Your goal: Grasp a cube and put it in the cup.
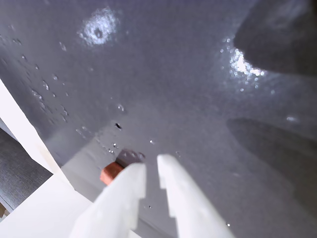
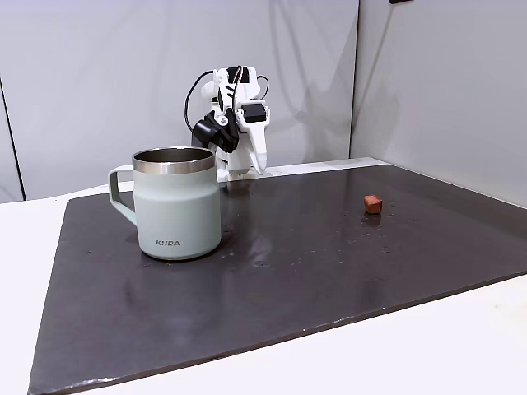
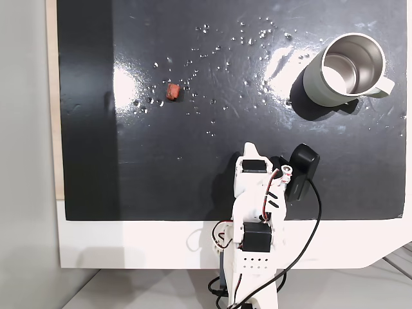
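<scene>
In the wrist view the gripper (image 1: 152, 167) hung above the dark mat (image 1: 188, 74), its two white fingers (image 1: 130, 188) parted by a narrow gap with nothing between them, and the reddish-brown cube (image 1: 110, 173) lay on the mat just left of the left finger, partly hidden behind it. In a fixed view from the front, the sage-green mug (image 2: 176, 202) with a steel rim stood on the mat toward the left, handle pointing left, while the cube (image 2: 373, 203) sat well apart to the right; the arm (image 2: 234, 123) was folded at the far edge behind the mug. In a fixed view from above, the cube (image 3: 172, 91) lay left of centre, the mug (image 3: 344, 69) upright at the upper right, and the gripper (image 3: 252, 150) pointed onto the mat, near neither.
</scene>
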You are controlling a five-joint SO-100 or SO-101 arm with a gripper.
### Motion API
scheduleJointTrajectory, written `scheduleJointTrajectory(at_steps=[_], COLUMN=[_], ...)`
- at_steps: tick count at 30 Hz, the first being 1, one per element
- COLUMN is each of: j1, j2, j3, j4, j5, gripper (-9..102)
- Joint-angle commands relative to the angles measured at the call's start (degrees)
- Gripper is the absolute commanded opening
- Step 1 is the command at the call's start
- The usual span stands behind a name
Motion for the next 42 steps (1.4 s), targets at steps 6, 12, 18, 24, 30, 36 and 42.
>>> scheduleJointTrajectory(at_steps=[6,12,18,24,30,36,42], j1=[-2.3,-2.3,-2.3,-1.6,-5.2,-7.4,-7.5], j2=[0.4,0.4,0.4,0.4,-7.0,-24.3,-42.2], j3=[-0.3,-0.3,-0.3,-4.5,-16.4,-30.8,-46.1], j4=[-2.4,-2.4,-2.5,-2.2,0.3,1.7,3.0], j5=[-2.1,-2.1,-2.6,-3.1,-3.1,-3.3,-3.7], gripper=[0,0,0,0,0,0,0])
